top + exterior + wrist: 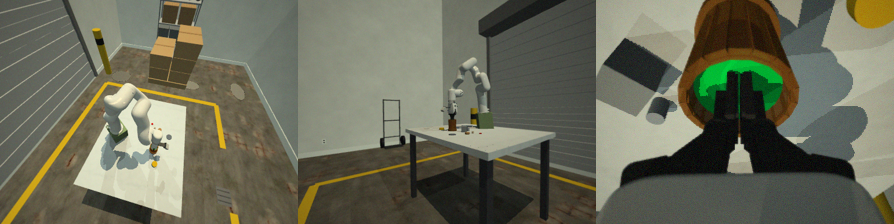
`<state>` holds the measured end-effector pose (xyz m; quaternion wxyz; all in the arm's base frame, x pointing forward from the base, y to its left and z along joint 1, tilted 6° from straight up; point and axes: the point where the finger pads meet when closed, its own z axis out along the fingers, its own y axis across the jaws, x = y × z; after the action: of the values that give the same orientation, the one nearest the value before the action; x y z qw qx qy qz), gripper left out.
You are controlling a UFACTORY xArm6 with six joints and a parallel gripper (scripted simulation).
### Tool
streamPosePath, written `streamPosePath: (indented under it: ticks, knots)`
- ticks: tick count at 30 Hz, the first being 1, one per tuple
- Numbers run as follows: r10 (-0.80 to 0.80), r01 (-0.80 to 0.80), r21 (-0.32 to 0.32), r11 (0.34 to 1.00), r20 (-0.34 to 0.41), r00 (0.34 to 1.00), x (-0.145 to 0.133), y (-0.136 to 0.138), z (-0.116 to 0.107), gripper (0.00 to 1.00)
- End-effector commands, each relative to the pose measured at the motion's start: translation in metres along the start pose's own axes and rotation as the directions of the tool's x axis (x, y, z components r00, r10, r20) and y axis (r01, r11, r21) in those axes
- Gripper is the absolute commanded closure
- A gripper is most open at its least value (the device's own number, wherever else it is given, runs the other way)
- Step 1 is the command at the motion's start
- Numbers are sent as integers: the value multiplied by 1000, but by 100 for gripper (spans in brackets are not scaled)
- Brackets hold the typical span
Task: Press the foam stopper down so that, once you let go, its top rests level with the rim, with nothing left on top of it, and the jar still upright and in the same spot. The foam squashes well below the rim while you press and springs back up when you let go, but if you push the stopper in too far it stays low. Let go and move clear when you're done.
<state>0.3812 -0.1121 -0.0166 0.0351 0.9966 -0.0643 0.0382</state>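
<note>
A brown wooden jar [738, 58] stands upright on the white table; it also shows in the overhead view [153, 150] and the side view [452, 125]. Its green foam stopper [738, 89] sits sunk inside the mouth, below the rim. My gripper [738, 88] is shut, with nothing between the fingers. The closed fingertips point straight down and rest on the middle of the stopper, inside the jar's mouth. In the side view the gripper [452, 116] reaches down into the top of the jar.
A yellow disc [154, 164] lies on the table near the jar, also in the wrist view [873, 11]. A small grey cylinder [658, 111] and a grey disc [169, 137] lie nearby. A tiny red piece [152, 123] lies farther off. The green arm base [484, 120] stands behind.
</note>
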Motion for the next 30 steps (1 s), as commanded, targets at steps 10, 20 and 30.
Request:
streamPosePath:
  ticks: [10, 20, 30]
  knots:
    - [0, 0, -1, 1000, -4, 1000, 2, 0, -4, 100]
    - [0, 0, -1, 1000, -4, 1000, 2, 0, -26, 100]
    - [0, 0, -1, 1000, -4, 1000, 1, 0, -50, 100]
